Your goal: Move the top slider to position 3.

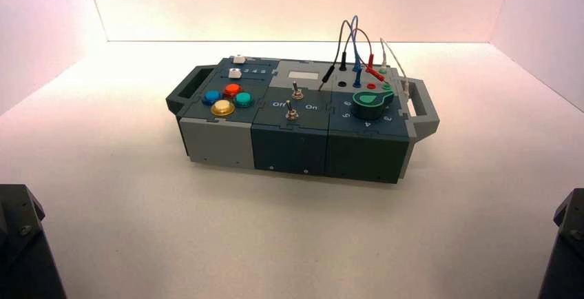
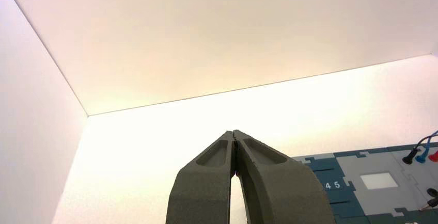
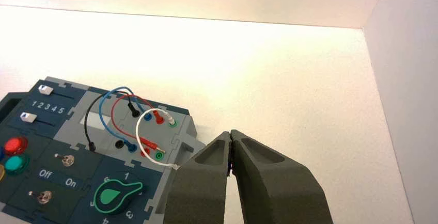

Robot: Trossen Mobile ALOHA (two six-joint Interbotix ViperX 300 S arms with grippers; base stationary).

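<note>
White and squarish, the top slider (image 3: 46, 90) sits on the box (image 3: 111, 121); both arms' jaws (image 2: 233, 131) (image 3: 231, 131) are closed.

The box (image 1: 289, 144) lies on the desk (image 1: 275, 237). On its top, the sliders (image 1: 235, 74) sit at the far left, with the buttons (image 1: 222, 107) before them. The switches (image 1: 292, 114) are in the middle, the dial (image 1: 368, 106) at the right, and the wires (image 1: 370, 58) behind the dial.

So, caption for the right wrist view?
Right claw shut; top slider near 1, knob below the wires.
</note>
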